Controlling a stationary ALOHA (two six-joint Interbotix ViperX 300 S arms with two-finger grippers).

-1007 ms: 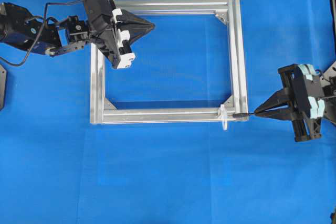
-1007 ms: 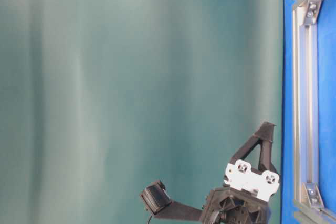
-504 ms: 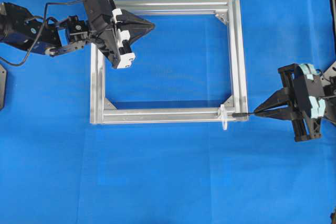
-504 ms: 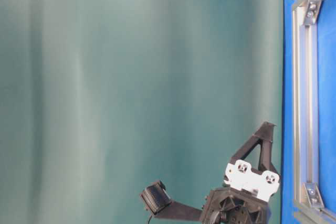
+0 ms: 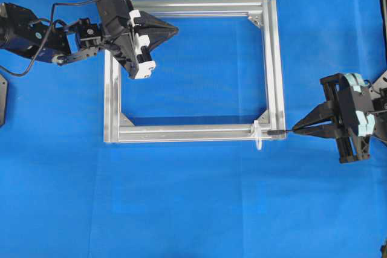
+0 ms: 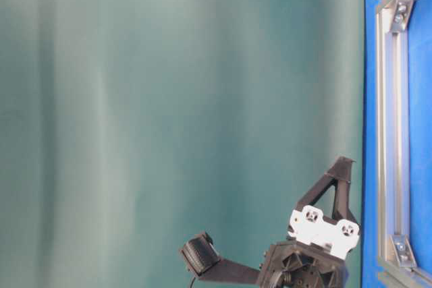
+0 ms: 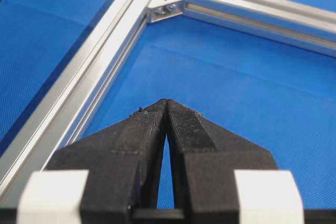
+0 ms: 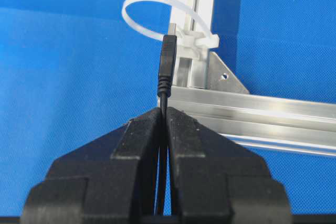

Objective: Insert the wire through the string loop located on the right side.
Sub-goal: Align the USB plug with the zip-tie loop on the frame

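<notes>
Two failure modes seemed likely: the wire [image 8: 167, 72], pinched just behind its plug by the right hand [image 8: 163, 113], could flex and glance off the aluminium frame [image 8: 252, 109], or its tip could pass beside the string loop [image 8: 157, 17] rather than through it. That hand angled down at the loop directly ahead. The left hand [image 7: 166, 103], pressed together and empty, hovered over the frame's far corner.

No readable text, label, brand, number or sign shows in any view.
</notes>
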